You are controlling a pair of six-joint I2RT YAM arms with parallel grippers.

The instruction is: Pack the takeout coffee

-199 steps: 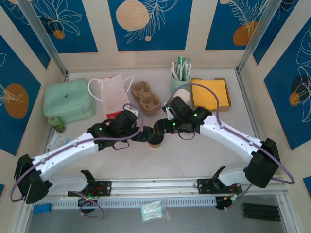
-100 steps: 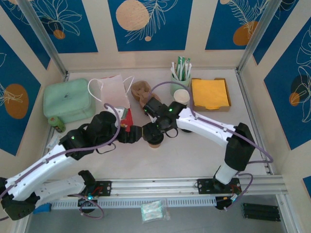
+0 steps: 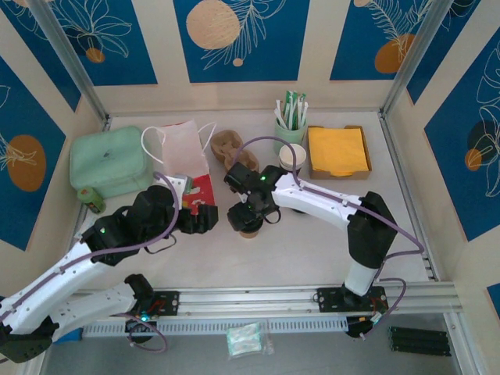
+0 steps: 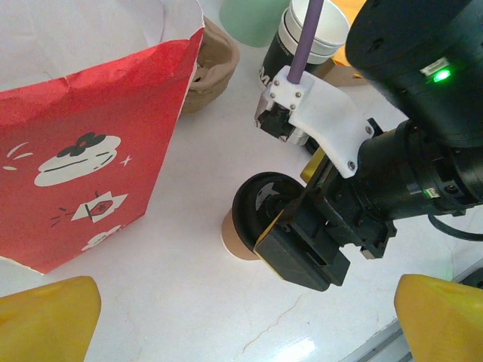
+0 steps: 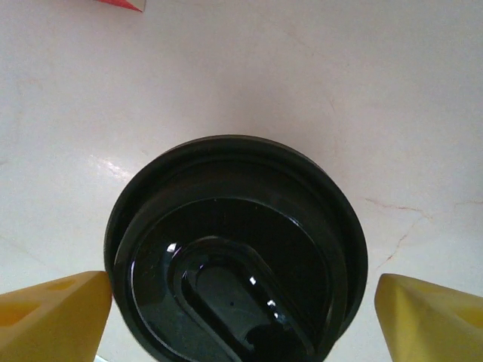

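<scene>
Seen from above, the takeout coffee point(image 3: 250, 230), a small brownish paper cup with a black lid, stands upright near the middle of the pale desk point(image 3: 312, 250). The right tool point(image 3: 248, 217) hangs directly over it, its arm reaching in from 4 o'clock.

In the right wrist view the black lid point(image 5: 234, 249) sits between the two yellow fingertips point(image 5: 53, 313). The left one is just beside the lid's rim and the right one is about as close. The jaws are spread wide around the cup without gripping it.

The left tool point(image 3: 207, 219) sits at 9 o'clock from the cup, near it but not touching. Its own camera shows its yellow fingertips point(image 4: 441, 320) at the far bottom corners of the picture. It is fully open and holds nothing.

A red-and-white paper bag point(image 3: 187, 160) stands upright at 10 o'clock from the cup. In the left wrist view its red printed face point(image 4: 83, 173) is at 9 o'clock from the cup point(image 4: 235, 243).

Along the far side of the desk, from 9 o'clock round to 3 o'clock:
- a pale green box point(image 3: 109, 160)
- a brown moulded cup carrier point(image 3: 226, 144)
- a white cup point(image 3: 291, 155)
- a green holder of packets point(image 3: 291, 117)
- a tray of orange napkins point(image 3: 337, 150)
</scene>
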